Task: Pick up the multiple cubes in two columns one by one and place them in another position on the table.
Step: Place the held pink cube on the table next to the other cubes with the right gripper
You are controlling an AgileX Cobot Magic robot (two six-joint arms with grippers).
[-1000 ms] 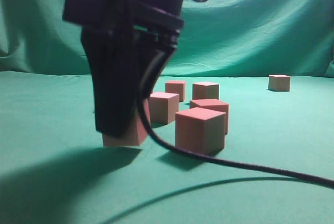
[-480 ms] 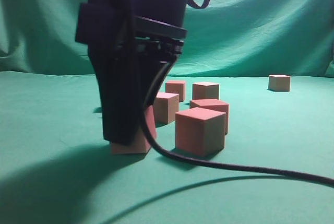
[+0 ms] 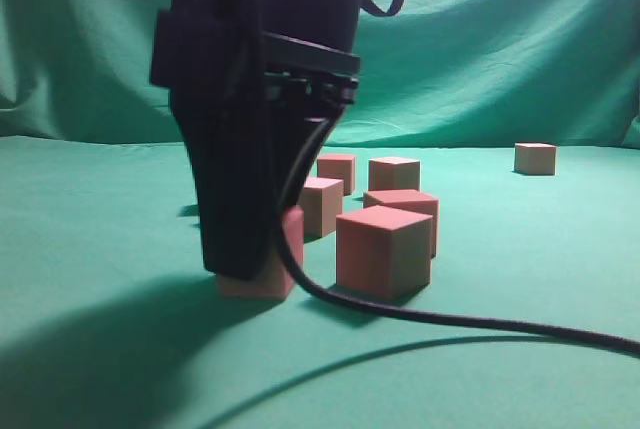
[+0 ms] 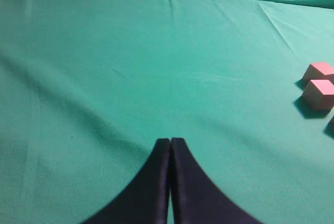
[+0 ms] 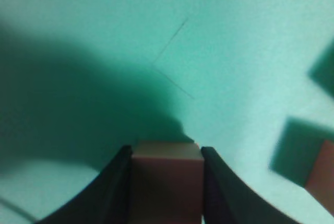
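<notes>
Beside the nearest free cube [image 3: 383,249], just to its left as the exterior camera sees it, your right gripper [image 3: 250,271] is clamping one held cube [image 5: 167,179] between its two black fingers [image 5: 112,192], which are pressing on opposite side faces so the block is sitting square and level rather than tilted. That cube's base is looking level with the table [image 3: 100,249]; whether it is actually resting on the green cloth or hanging a hair above it, the frames are not settling, since the gripper body is covering most of it. Behind the nearest free cube, four more cubes are standing close together in a loose double row, and one lone cube [image 3: 535,158] is sitting well apart toward the far right near the backdrop [image 3: 500,39]. Your black cable [image 3: 480,324] is hanging in the air in front of the nearest free cube, touching neither the table nor any block. Your left gripper [image 4: 170,145] is waiting with its fingertips pressed together and nothing between them, over bare cloth, with two cubes [image 4: 318,83] off to its right. Judging by the low, upright hold, you are either just gripping or just setting this block down.
</notes>
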